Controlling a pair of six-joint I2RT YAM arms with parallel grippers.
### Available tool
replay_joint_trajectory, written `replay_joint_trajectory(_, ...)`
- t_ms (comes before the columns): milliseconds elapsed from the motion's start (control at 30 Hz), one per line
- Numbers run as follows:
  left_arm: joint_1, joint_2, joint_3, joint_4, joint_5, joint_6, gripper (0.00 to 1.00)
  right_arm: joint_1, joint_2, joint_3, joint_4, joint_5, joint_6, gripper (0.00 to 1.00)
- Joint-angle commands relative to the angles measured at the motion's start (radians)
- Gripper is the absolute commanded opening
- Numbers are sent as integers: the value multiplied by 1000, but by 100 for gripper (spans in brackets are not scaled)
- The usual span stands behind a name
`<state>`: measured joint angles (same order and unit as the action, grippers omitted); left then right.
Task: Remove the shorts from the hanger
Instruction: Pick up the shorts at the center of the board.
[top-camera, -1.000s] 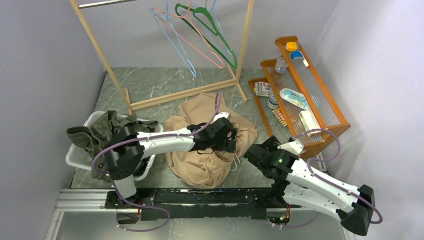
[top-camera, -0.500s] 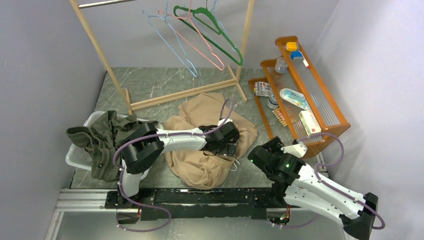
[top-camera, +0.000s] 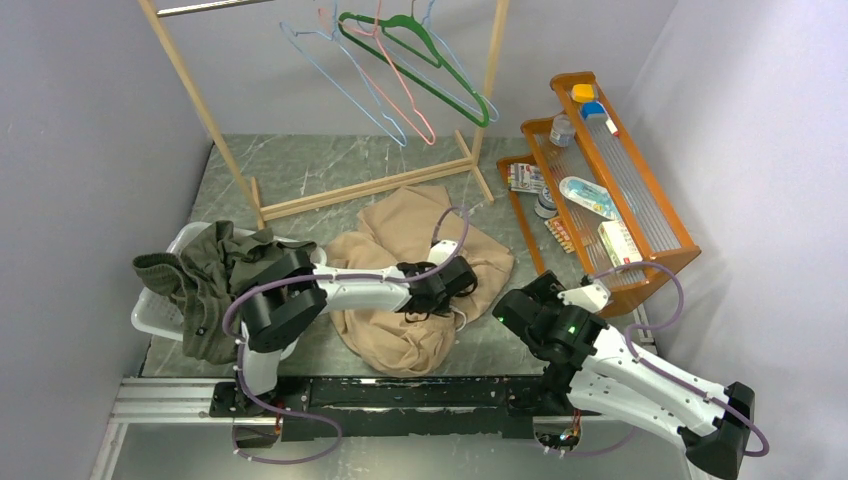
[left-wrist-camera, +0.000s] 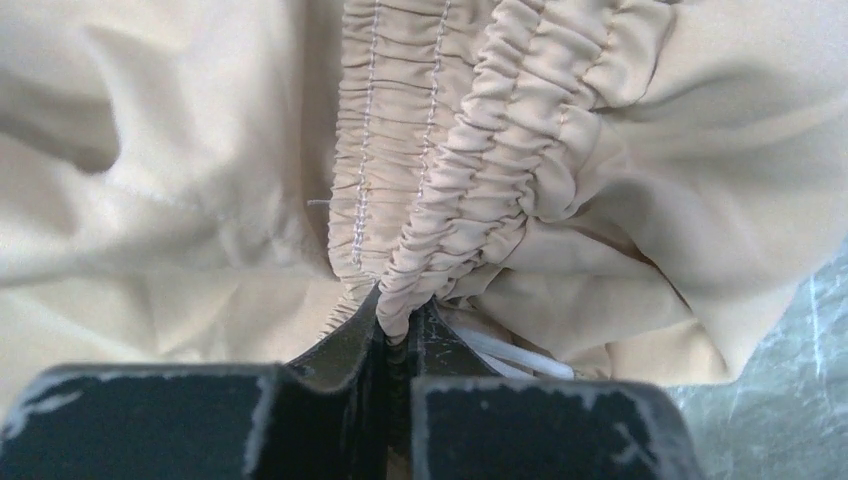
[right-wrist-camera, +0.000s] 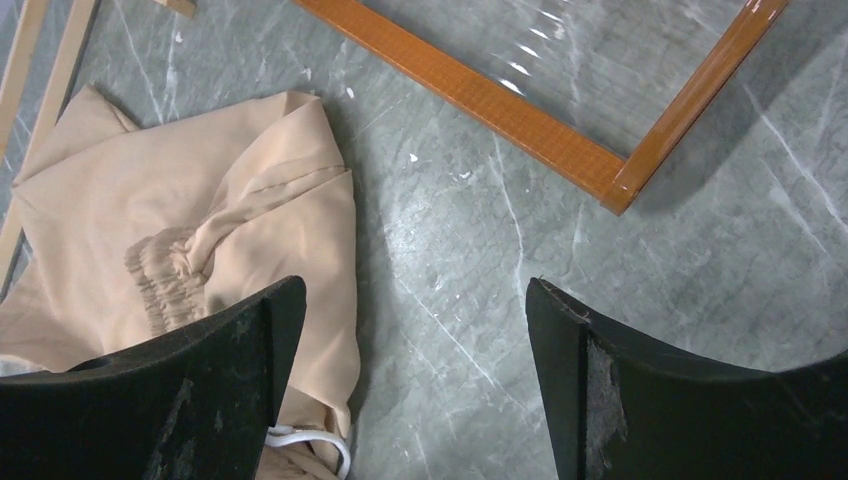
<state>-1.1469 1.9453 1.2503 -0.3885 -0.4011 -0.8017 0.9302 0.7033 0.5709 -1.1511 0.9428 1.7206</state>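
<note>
Pale grey walls are enclosing a marbled grey table; a wooden rack is standing at its far edge, an orange shelf along its right.

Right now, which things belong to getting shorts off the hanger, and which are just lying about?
Job: tan shorts, pinched at the waistband by the left gripper; olive shorts in the white bin; wooden rack with hangers.
Lying about: orange shelf with small items; right gripper, open.

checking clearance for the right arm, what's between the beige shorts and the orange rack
Only bare grey marbled tabletop lies between the beige shorts and the orange rack; the right wrist view shows it.
</note>
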Motion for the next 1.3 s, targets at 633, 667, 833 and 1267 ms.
replay_joint_trajectory(633, -113, -655, -106, -117, -34, 106, 11, -3, 19, -12, 57, 53, -31, 84)
replay_joint_trajectory(667, -104, -634, -117, -147, -69, 86, 17, -3, 19, -13, 66, 53, -42, 84)
replay_joint_trajectory(833, 50, -535, -219, -65, 36, 98, 22, -2, 35, -12, 73, 45, -50, 84)
replay_joint_trajectory(1267, 203, -365, -303, 27, 46, 44, 100, -3, 17, -31, 102, 31, -66, 84)
